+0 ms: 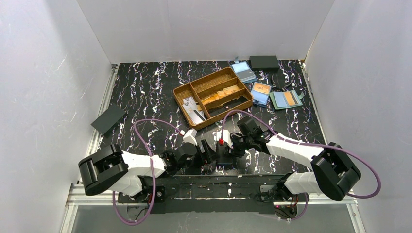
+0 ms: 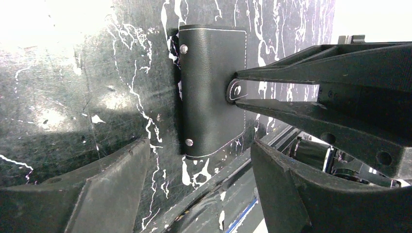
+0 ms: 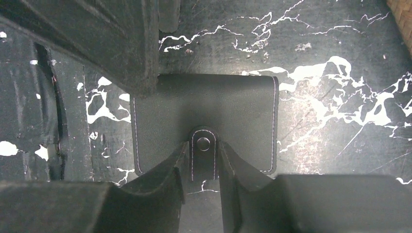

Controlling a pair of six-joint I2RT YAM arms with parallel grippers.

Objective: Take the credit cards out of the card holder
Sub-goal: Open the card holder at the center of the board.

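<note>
Basically, my right gripper (image 3: 203, 156) was pinching the snap tab (image 3: 203, 138) of the card holder (image 3: 233, 111), one fingertip on each side edge of the tab. It was a thin bite.

My left gripper (image 2: 199, 148) was spread wide at the holder's opposite edge. The holder sat in the gap and neither pad looked to be touching it.

The holder lay folded shut, flat on the table (image 3: 316, 48). No credit cards showed, so presumably they were inside.

Risks as I judged them:
- The tab could slip out of the pinch, since the grip was narrow and the leather smooth.
- A pull on the tab could drag or lift the whole holder rather than pop the snap, because the left jaws weren't clamping it.
- The two sets of fingers were crowded over one small thing, so any lateral move could knock them together.
- The holder sat near the table's edge by my bases, so a drag toward me could tip it off.
</note>
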